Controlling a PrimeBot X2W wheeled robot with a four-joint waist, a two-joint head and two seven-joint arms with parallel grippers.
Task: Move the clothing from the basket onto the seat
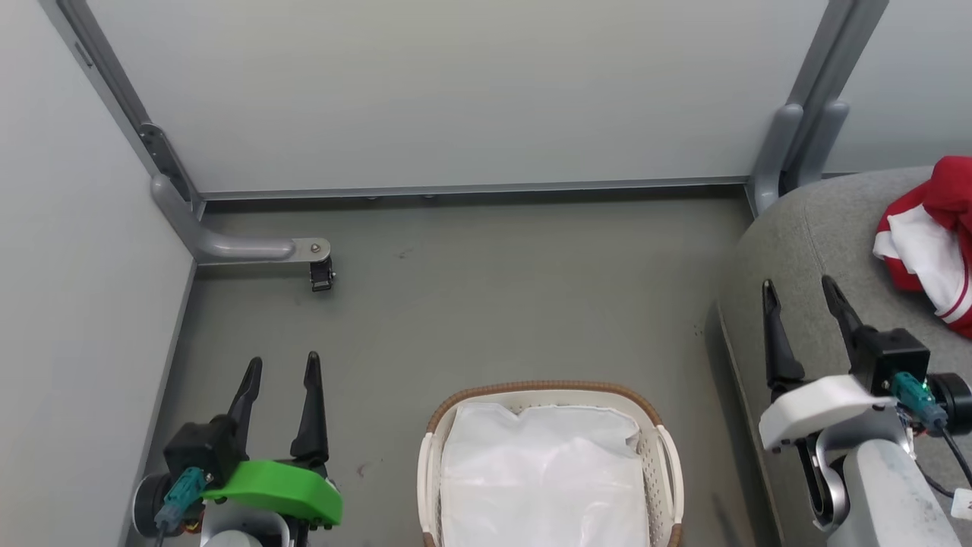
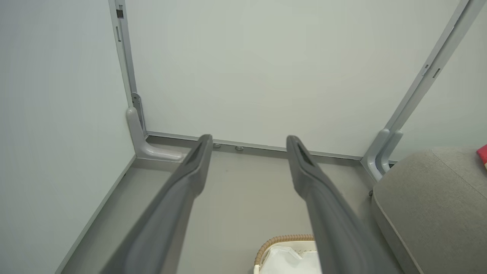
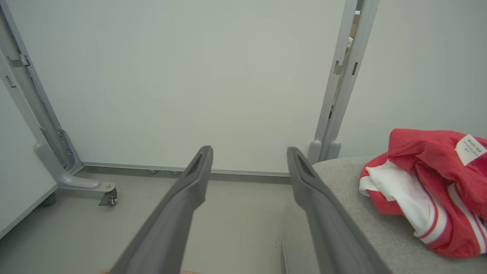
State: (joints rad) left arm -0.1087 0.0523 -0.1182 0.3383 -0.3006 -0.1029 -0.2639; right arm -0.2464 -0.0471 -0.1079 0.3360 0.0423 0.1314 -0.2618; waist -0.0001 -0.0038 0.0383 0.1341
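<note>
Red clothing (image 1: pixel 930 235) heaped on grey seat (image 1: pixel 820 228), two o'clock of right pincer (image 1: pixel 798 281), near but apart, its fingers spread and empty, left pincer (image 1: pixel 285 358) likewise spread

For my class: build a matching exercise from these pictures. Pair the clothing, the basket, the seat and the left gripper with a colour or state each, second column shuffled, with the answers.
Column A
1. clothing
2. basket
3. seat
4. left gripper

Column B
a. grey woven fabric
b. open, holding nothing
c. red with white panels
d. white with a brown rim

Pairs: 1-c, 2-d, 3-a, 4-b
</note>
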